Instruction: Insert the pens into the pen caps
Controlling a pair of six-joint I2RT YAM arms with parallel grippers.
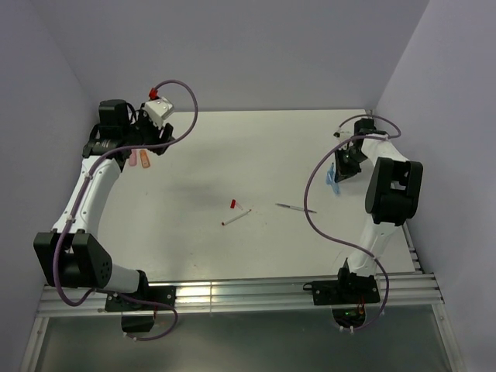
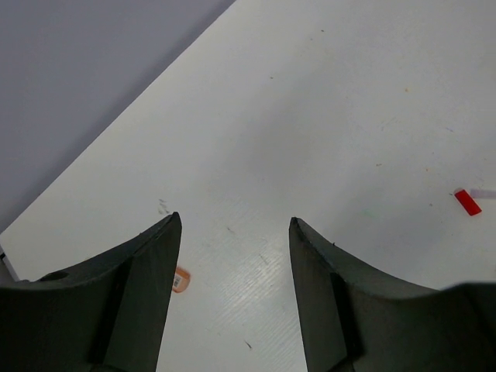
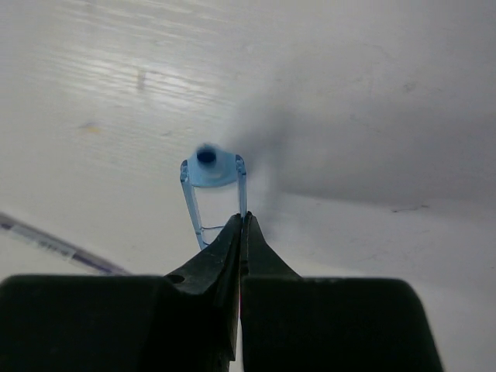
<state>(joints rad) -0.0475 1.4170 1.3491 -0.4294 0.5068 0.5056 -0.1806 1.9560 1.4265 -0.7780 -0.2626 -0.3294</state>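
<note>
Right pincer (image 3: pixel 242 219): pinching the translucent blue piece (image 3: pixel 211 167) at far right, hole outward, probably for mating. Left pincer (image 2: pixel 235 219): spread, empty, over the bench (image 2: pixel 349 116) near the orange pen (image 2: pixel 180 279). Red cap (image 1: pixel 233 204): mid-bench.

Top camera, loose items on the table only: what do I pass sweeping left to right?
pink pen → orange pen → red cap → thin grey pen. The white pen overlaps the red cap's span, so it is left out.
</note>
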